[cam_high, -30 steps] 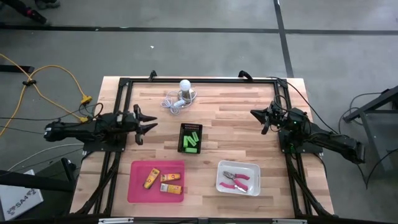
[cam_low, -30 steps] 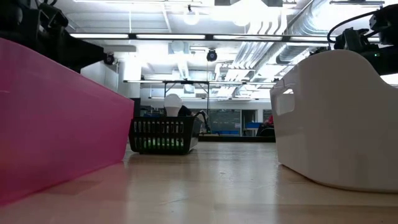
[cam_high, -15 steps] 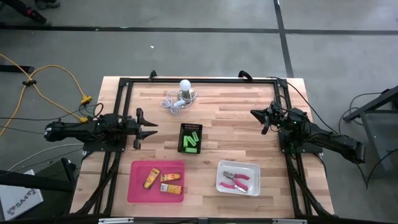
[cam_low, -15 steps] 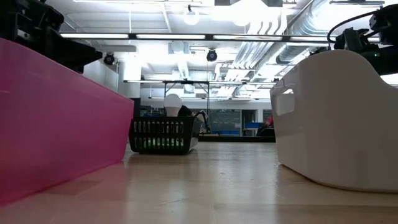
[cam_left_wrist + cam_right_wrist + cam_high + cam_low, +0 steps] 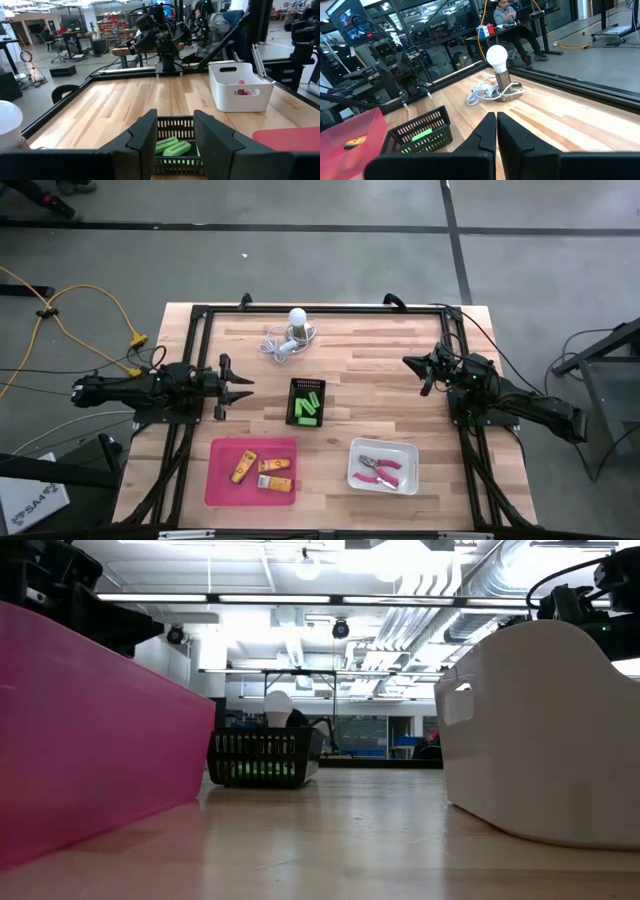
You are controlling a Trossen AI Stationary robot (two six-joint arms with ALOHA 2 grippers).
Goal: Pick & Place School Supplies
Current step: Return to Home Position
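Four bright-green pieces lie in a black ribbed basket at the table's middle. Three yellow-orange pieces lie in a pink tray. The pink-handled tool lies in a white bin. My left gripper is open and hovers just left of the basket. In the left wrist view, my left gripper frames the green pieces. My right gripper is shut and waits near the table's right edge; the right wrist view shows its gripper empty.
A white bulb with a coiled pale cord sits by the far edge, beyond the basket. A black frame runs round the table. Bare wood lies between the basket and my right gripper.
My left gripper has turned a little about its wrist beside the basket and stays open. In the low view slightly less of it shows above the pink tray than before. Nothing else has moved.
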